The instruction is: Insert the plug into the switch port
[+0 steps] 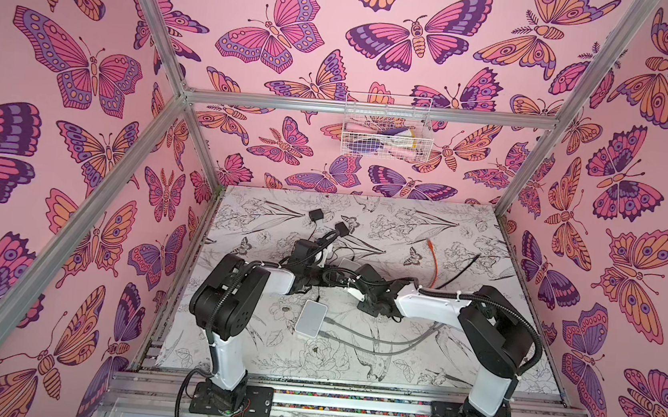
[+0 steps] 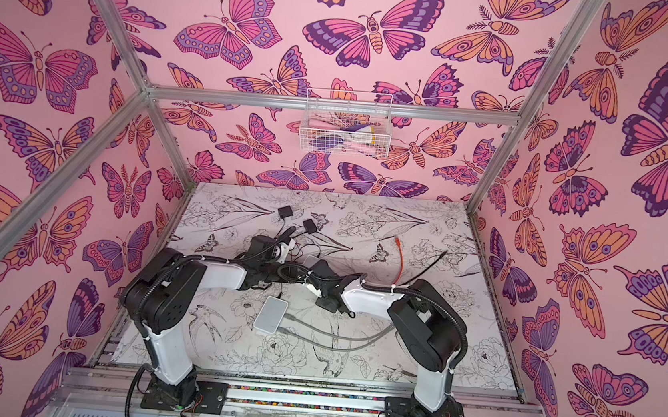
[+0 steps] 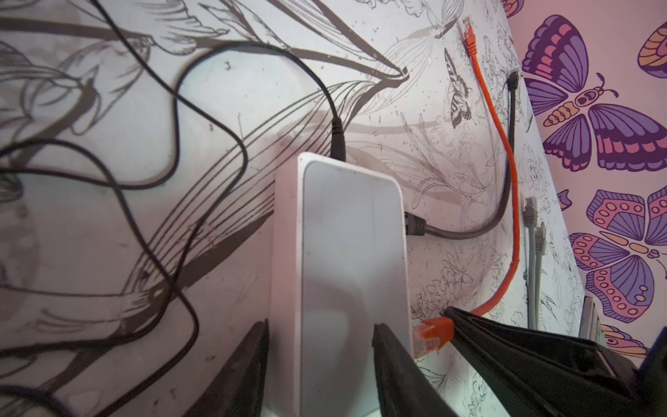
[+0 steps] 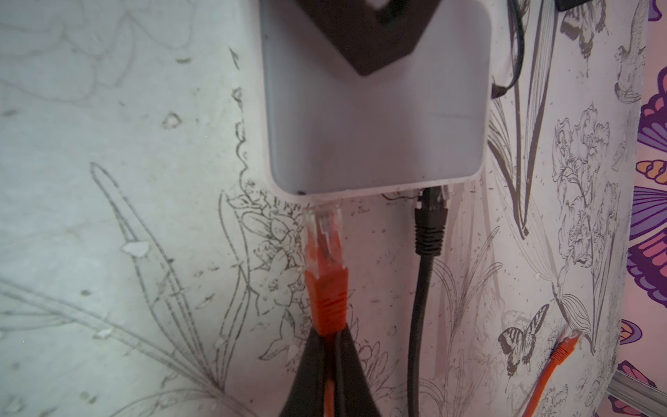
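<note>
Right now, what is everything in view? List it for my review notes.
switch: one, white, mid-table, in the left gripper
second switch: one, white, front of table
orange cable: one, plug tip at the switch's port side
black cable: one, plugged into the switch
grey cables: two, plugged into the second switch
power adapters: two, black, rear of table
wire basket: one, white, on back wall
left gripper: closed on the switch
right gripper: shut on the orange cable
</note>
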`<action>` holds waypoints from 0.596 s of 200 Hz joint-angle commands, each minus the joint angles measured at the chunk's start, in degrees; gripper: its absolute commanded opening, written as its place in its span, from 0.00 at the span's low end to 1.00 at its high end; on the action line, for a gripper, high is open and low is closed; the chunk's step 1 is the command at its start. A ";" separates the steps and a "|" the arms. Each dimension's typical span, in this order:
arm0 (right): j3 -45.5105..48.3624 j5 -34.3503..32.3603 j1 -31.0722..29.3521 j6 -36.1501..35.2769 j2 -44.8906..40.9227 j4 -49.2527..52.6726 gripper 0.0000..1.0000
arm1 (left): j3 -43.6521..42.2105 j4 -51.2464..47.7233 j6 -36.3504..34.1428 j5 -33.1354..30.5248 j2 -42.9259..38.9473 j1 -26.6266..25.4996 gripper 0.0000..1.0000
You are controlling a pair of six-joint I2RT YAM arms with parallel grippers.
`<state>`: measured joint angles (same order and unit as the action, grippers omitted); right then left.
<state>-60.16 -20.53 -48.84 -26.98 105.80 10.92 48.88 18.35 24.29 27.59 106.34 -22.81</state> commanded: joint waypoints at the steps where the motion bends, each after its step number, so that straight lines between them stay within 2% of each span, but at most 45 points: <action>1: -0.54 -0.08 -0.33 0.87 0.89 0.51 0.00 | -0.45 0.67 0.49 1.62 1.15 0.48 0.50; 119: -3.54 -0.54 -0.38 2.39 2.37 0.36 0.00 | -0.93 1.67 0.95 3.95 2.46 0.48 0.47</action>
<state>-61.04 -20.69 -48.84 -26.55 107.26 10.94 48.86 19.68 24.75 29.45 107.11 -22.46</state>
